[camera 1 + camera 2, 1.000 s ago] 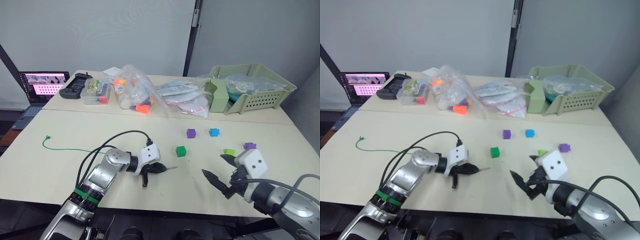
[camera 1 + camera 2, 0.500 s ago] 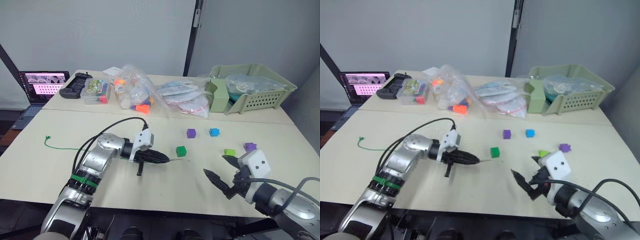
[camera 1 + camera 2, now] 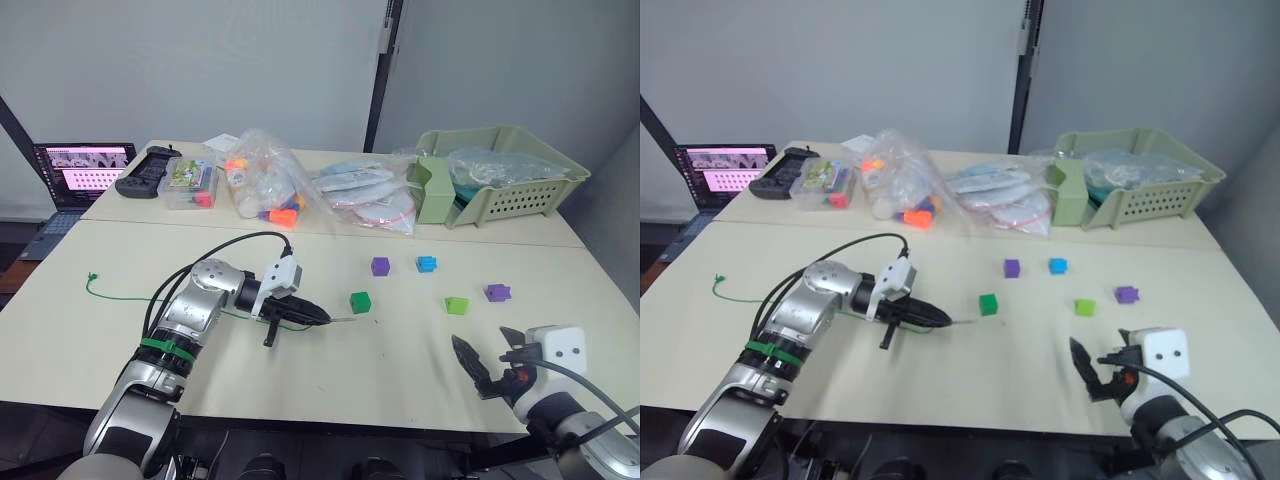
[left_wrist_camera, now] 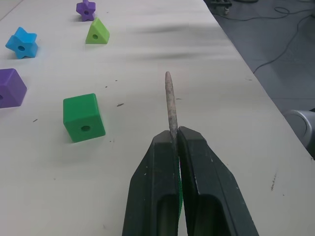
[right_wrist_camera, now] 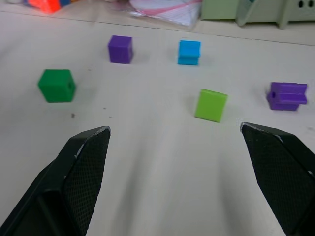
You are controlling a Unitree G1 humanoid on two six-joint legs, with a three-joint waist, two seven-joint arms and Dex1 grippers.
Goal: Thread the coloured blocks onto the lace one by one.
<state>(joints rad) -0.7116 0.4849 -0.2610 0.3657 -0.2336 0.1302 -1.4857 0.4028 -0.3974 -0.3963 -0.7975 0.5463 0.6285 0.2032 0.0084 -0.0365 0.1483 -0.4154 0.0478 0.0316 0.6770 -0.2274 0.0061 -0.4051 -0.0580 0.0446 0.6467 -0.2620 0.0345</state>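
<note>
Head views: lying scattered toward the right half of the bench (image 3: 90,345), five blocks, all apart: green cube (image 3: 361,302) nearest the middle, purple cube (image 3: 381,266) and blue block (image 3: 428,264) further back, lime block (image 3: 457,305) and purple star (image 3: 497,292) toward the right edge. Trailing from a knot (image 3: 92,277) near the left edge, across the bench to the left gripper (image 3: 322,319), the lace (image 3: 120,295). Pinching the lace's stiff tip (image 3: 343,320), fingers closed, tip aiming past the near side of the green cube. Hovering low over the front right corner, the right gripper (image 3: 493,362), fingers spread wide, carrying nothing.

Left wrist view: gripping the pale tip (image 4: 170,105) between closed fingers (image 4: 155,182), a good length sticking out straight. Sitting just beside the tip's line, the green cube (image 4: 83,117), its hole facing sideways. Judging the string limp, so holding at the stiff tip looks right; likely light, slick blocks, apt to slide if pushed.

Right wrist view: standing wide apart, both fingers (image 5: 74,172), empty, the lime block (image 5: 211,104) between them further off. Best pinching a block across flat sides, leaving the hole clear.
</note>
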